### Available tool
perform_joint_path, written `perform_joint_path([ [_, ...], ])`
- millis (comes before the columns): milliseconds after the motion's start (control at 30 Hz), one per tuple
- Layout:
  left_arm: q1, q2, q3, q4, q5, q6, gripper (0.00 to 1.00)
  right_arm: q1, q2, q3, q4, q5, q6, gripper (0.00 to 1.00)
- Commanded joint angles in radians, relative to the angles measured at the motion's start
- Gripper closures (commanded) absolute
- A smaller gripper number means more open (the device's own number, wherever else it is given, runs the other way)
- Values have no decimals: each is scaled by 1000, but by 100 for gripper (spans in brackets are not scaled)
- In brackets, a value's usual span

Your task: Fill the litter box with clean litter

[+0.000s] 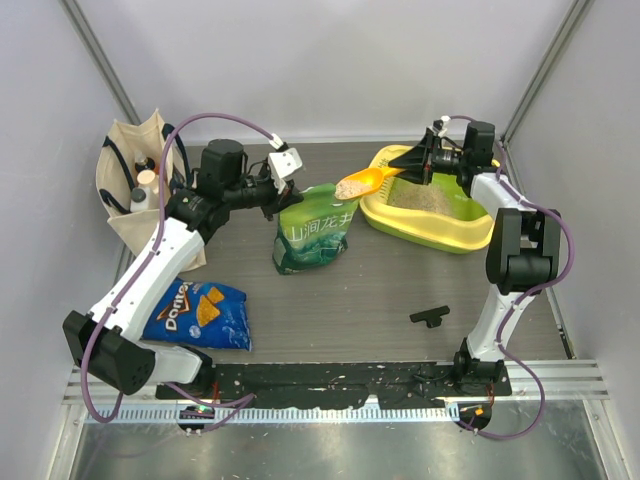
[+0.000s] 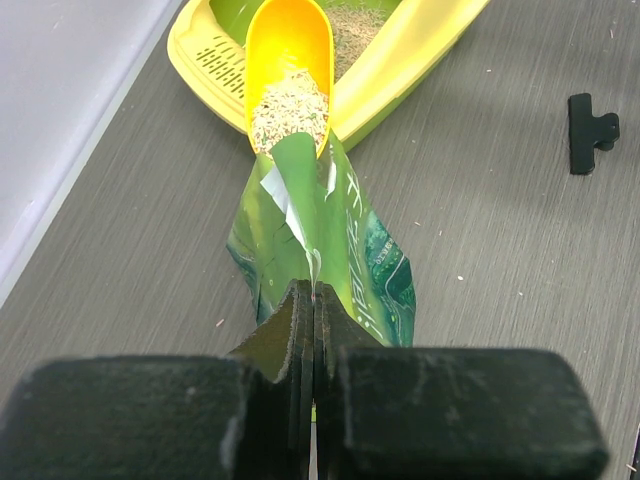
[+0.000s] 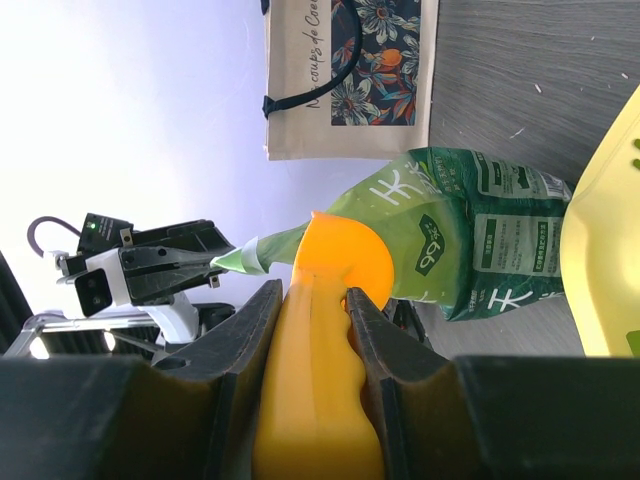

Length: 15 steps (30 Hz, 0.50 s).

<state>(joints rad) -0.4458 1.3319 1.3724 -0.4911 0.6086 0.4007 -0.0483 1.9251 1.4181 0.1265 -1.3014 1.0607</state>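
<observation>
Your right hand clamps the orange scoop, heaped with clean litter, beside the litter box; left hand pinches the green pouch. Next: carry over, tip.

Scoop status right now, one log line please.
left gripper: shut on green pouch | right gripper: gripping orange scoop, loaded with litter | litter box: some litter inside

Two slim robot arms, the left arm and the right arm, are built from white tube-like links and chunky black joint housings. A purple cable loops along each, back from the tool. Each ends in matte black, wedge-shaped fingers. A white camera block sits just behind the left gripper.
</observation>
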Motion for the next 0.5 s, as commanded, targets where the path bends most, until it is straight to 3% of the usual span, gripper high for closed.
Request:
perform_joint_path([
  [0,-1,-54,54,52,7,3,100,-8,-9,33,19,4,1,99],
  [467,-1,-10,67,68,14,-7,100,-169,-25,79,21,-12,25,99],
])
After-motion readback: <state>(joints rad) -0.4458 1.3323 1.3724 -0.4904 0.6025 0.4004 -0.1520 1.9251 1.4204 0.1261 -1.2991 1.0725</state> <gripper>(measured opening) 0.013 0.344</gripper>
